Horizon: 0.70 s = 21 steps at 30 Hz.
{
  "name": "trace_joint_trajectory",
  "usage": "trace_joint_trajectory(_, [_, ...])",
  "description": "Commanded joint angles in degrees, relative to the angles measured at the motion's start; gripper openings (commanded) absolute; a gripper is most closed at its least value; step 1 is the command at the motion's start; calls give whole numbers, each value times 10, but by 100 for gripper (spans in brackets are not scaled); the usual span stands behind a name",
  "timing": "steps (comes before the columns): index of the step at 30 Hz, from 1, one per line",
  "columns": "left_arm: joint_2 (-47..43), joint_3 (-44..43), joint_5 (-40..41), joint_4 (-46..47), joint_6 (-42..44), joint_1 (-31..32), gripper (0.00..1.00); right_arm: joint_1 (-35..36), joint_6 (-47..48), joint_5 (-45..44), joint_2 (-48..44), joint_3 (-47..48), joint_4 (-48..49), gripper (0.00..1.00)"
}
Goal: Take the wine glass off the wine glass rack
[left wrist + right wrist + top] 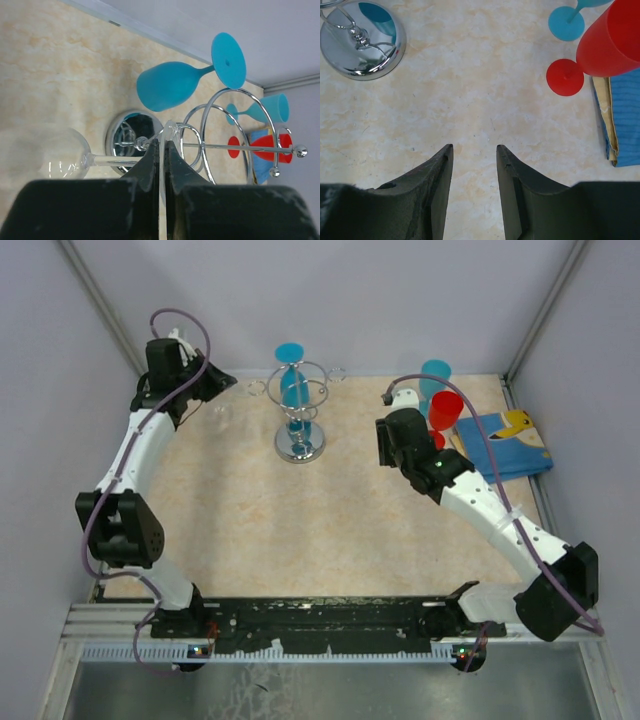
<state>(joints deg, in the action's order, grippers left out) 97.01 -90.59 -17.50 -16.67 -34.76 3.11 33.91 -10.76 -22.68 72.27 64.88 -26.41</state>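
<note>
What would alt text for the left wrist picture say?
The left claw is shut on the foot of a clear wine glass, close to the looped wires of the silver wine glass rack. A blue wine glass hangs there.

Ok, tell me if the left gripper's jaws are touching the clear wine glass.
Touching. The left wrist view shows the left gripper shut on the clear wine glass, its foot pinched edge-on between the jaws.

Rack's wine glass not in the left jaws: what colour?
That wine glass is opaque turquoise blue; left wrist view shows it best.
</note>
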Motion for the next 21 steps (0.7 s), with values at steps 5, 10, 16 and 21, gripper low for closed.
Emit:
trace_joint_trajectory(5, [-54, -42, 133, -70, 94, 0, 0, 2, 6, -3, -29, 2, 27, 41])
trace_joint_trajectory(10, [-78, -29, 251, -120, 165, 1, 0, 2, 6, 5, -36, 1, 23, 41])
trace_joint_trajectory(16, [-94, 24, 376, -144, 230, 5, 0, 2, -4, 38, -37, -6, 38, 41])
trace_joint_trajectory(21, [-69, 64, 465, -175, 259, 8, 0, 2, -9, 58, -30, -7, 50, 40])
